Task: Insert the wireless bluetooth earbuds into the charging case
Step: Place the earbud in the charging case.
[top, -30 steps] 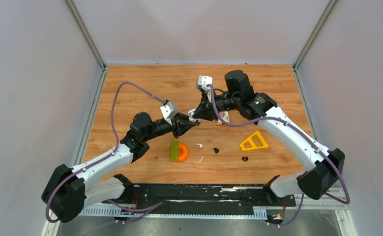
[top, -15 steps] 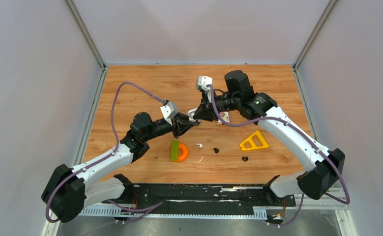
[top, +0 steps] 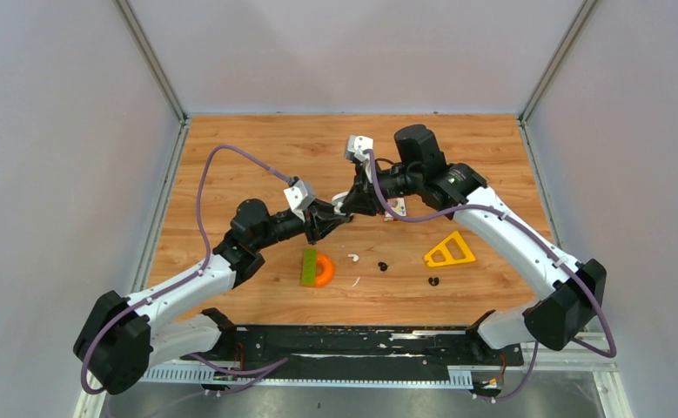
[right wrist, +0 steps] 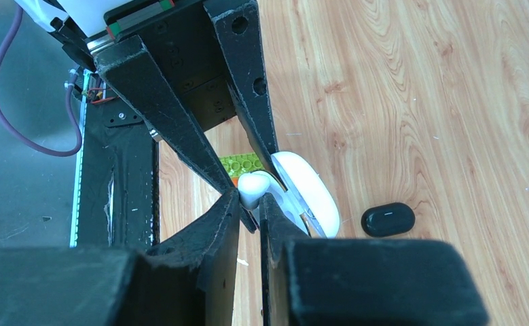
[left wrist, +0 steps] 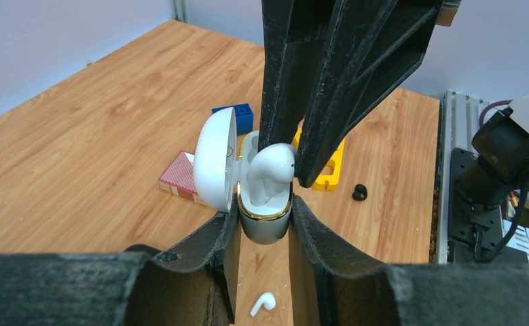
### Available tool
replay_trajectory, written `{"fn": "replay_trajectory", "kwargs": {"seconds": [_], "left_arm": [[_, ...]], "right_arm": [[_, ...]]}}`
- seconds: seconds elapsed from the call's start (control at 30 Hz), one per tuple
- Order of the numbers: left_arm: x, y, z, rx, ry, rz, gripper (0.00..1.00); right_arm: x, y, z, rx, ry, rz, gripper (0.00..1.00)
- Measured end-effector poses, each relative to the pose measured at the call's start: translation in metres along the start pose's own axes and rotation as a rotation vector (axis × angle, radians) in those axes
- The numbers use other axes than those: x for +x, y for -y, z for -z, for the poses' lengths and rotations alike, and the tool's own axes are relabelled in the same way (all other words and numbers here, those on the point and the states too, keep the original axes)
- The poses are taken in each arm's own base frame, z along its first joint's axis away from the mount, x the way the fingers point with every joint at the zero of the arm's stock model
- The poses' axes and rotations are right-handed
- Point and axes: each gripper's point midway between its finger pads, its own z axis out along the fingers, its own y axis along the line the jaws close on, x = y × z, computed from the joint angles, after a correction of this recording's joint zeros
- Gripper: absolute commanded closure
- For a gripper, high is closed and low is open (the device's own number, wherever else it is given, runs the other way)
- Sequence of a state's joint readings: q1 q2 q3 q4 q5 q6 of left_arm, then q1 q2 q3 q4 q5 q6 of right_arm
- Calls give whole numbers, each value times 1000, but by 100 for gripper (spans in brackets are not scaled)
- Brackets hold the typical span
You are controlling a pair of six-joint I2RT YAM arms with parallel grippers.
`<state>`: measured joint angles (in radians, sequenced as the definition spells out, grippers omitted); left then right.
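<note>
- A loose white earbud (top: 353, 258), one black earbud (top: 383, 266) and another black earbud (top: 433, 281) were seen lying on the table (top: 231, 165), nearer the arm bases and apart from both grippers.
- The charging case (left wrist: 266, 227) was clamped between the closed fingers of the left gripper (left wrist: 265, 207), with its lid swung open.
- A second white earbud (left wrist: 269, 170) was set with its stem pointing into the case, its long axis along the well.
- Its head was pinched between the fingers of the right gripper (right wrist: 249, 197).

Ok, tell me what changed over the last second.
The right arm shifted slightly left. The right gripper holds the white earbud partly in the open charging case, clamped by the left gripper. No grip changed. Left arm, loose earbud, orange ring and yellow triangle stayed put.
</note>
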<state>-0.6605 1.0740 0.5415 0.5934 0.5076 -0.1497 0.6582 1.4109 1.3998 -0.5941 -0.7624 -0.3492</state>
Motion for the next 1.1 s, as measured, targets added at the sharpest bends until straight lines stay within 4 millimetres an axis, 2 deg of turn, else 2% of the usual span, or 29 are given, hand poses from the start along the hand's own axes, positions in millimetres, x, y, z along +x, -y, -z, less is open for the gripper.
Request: {"fn": "replay_trajectory", "kwargs": {"seconds": [0.1, 0.27, 0.47, 0.63, 1.1], "left_arm": [[1, 0, 0, -2, -4, 3, 100], [4, -1, 1, -6, -14, 5, 100], [11, -4, 2, -25, -36, 17, 100], [10, -3, 2, -19, -29, 14, 100], [4, -1, 2, -9, -8, 2, 100]], "right_arm": [[1, 0, -1, -2, -2, -2, 99], [4, 2, -4, -5, -9, -16, 85], [10, 5, -9, -17, -44, -55, 78], [12, 6, -8, -2, -59, -60, 73], [8, 13, 0, 55, -91, -49, 67]]}}
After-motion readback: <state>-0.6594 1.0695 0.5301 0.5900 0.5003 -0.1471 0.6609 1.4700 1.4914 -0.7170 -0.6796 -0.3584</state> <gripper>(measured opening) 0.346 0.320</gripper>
